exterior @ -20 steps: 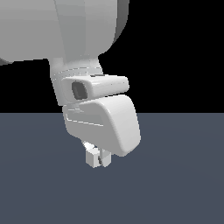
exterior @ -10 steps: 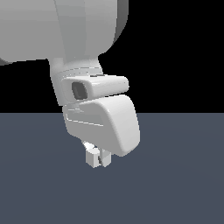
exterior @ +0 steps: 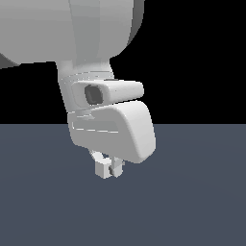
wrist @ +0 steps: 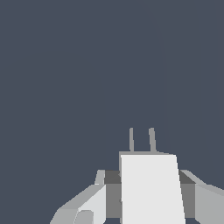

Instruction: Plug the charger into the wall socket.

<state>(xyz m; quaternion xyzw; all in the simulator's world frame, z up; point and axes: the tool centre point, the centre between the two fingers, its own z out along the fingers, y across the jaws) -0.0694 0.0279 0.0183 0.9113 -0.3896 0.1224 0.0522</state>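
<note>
In the wrist view we see the charger (wrist: 151,188) as an off-white block sitting between the two fingers (wrist: 94,203) of the gripper (wrist: 148,194), which press against its sides, so the gripper is closed on the charger and holds it. Two thin grey prongs (wrist: 141,140) rise side by side from the block's far face, pointing away from the camera toward a plain dark blue-grey surface that fills the rest of that view. Nothing lies on that surface ahead of the prongs, and we cannot tell from this view how far off it is. In the exterior view the arm (exterior: 72,33) takes up most of the upper picture, with its large pale wrist housing (exterior: 115,129) hanging in front and hiding nearly all of the gripper (exterior: 108,166). Only a small pale piece shows below the housing, above the dark tabletop (exterior: 192,202); we take it for the fingertips and part of the charger (exterior: 102,168), but it is too small to tell them apart. Behind the tabletop the background is black. The socket shows in neither view, so we cannot say where it stands relative to the charger.
</note>
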